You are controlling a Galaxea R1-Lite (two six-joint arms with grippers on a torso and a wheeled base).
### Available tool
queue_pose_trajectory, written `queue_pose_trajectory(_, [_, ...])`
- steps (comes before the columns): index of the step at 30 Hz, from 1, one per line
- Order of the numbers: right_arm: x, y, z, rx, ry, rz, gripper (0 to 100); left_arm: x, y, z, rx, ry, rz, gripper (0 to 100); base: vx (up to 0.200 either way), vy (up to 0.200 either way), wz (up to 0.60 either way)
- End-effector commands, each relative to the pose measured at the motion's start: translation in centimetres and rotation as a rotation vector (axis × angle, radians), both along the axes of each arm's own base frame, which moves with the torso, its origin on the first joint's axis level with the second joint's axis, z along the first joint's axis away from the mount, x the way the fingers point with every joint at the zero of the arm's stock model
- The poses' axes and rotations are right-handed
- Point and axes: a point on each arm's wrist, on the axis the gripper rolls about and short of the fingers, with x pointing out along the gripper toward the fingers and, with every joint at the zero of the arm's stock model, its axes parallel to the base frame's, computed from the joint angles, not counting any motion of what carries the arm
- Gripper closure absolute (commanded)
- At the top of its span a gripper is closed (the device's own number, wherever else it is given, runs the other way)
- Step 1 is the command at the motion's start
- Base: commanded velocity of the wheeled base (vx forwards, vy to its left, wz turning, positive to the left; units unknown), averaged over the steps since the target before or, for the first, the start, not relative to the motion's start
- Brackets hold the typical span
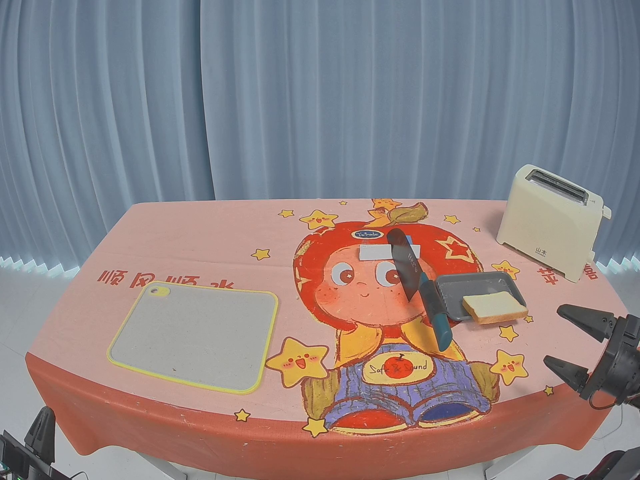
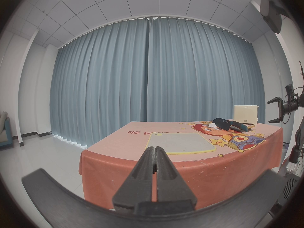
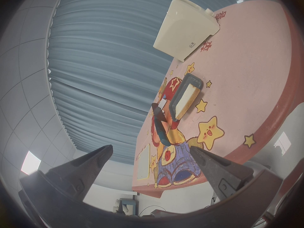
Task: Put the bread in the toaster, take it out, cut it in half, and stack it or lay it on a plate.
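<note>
Seen from the head view with the table (image 1: 200, 241) as the clock face, the bread (image 1: 495, 307) lies flat on a grey plate (image 1: 467, 283) at about 3 o'clock, sitting towards the plate's 5 o'clock corner and reaching over its near rim. The cream toaster (image 1: 550, 221) stands upright at about 2 o'clock, apart from the plate, with its slots facing up. A knife (image 1: 419, 285) with a dark blade and a teal handle lies against the plate's 9 o'clock edge, blade towards 11 o'clock and handle towards 5 o'clock. The grey cutting board (image 1: 193, 335) with a yellow rim lies flat at about 8 o'clock, well apart from the plate. The right gripper (image 1: 559, 337) hangs off the table's edge at about 4 o'clock, its fingers spread wide and holding nothing, near the plate but not touching it. The left gripper (image 2: 154, 149) sits low off the table's 8 o'clock corner, its fingers pressed together with nothing between them. A blue curtain (image 1: 333, 81) hangs behind the table at 12 o'clock.
</note>
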Motion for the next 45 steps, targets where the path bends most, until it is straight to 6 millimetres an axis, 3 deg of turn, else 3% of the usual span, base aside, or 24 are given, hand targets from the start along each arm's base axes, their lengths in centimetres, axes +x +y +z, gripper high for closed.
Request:
queue_pose_trajectory(1, [1.2, 0.3, -0.4, -0.008, 0.04, -0.001, 0, 0.1, 0.0, -0.5, 0.0, 0.012, 0.001, 100, 0.0, 0.0, 0.0])
queue_pose_trajectory(14, [4.7, 0.8, -1.2, -0.015, 0.101, -0.018, 0, 0.1, 0.0, -0.5, 0.0, 0.012, 0.001, 100, 0.0, 0.0, 0.0])
queue_pose_trajectory(22, [5.8, 0.7, -1.9, 0.0, 0.158, -0.029, 0, 0.1, 0.0, -0.5, 0.0, 0.012, 0.001, 100, 0.0, 0.0, 0.0])
queue_pose_trajectory(28, [6.9, 0.1, -1.6, 0.113, 0.185, -0.047, 0, 0.1, 0.0, -0.5, 0.0, 0.012, 0.001, 100, 0.0, 0.0, 0.0])
queue_pose_trajectory(45, [9.3, -0.5, -3.6, 0.126, 0.23, -0.084, 0, 0.1, 0.0, -0.5, 0.0, 0.012, 0.001, 100, 0.0, 0.0, 0.0])
